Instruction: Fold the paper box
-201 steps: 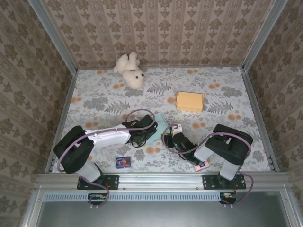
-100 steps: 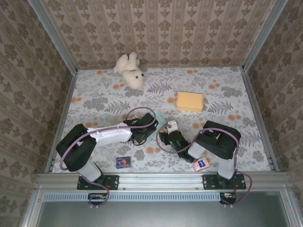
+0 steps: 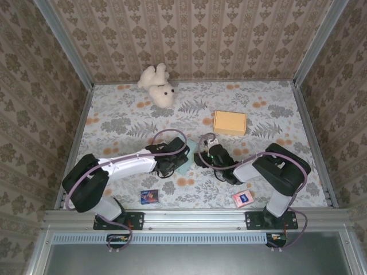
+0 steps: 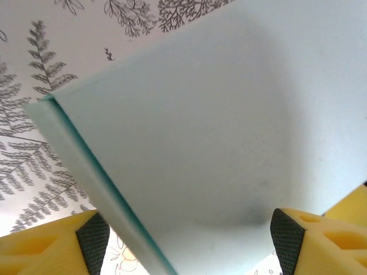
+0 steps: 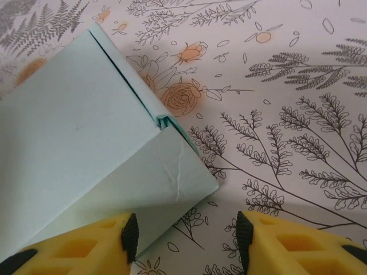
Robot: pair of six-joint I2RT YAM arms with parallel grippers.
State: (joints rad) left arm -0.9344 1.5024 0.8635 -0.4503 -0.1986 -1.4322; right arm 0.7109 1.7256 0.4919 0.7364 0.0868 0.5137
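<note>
Pale teal paper, light and easily creased, is forming the paper box (image 3: 191,150), lying mid-table in the overhead view between the left gripper (image 3: 181,158) and the right gripper (image 3: 202,156), with the orange box (image 3: 229,122) well apart and bare tablecloth (image 3: 269,109) all round. At the left wrist, the left gripper (image 4: 189,235) is standing wide open astride a broad panel (image 4: 189,126), gripping nothing, beside the folded edge (image 4: 80,152), probably the firmest place to pinch. At the right wrist, the right gripper (image 5: 186,235) is hanging half open over a creased corner flap (image 5: 166,177), holding nothing; that flap is looking flimsy.
</note>
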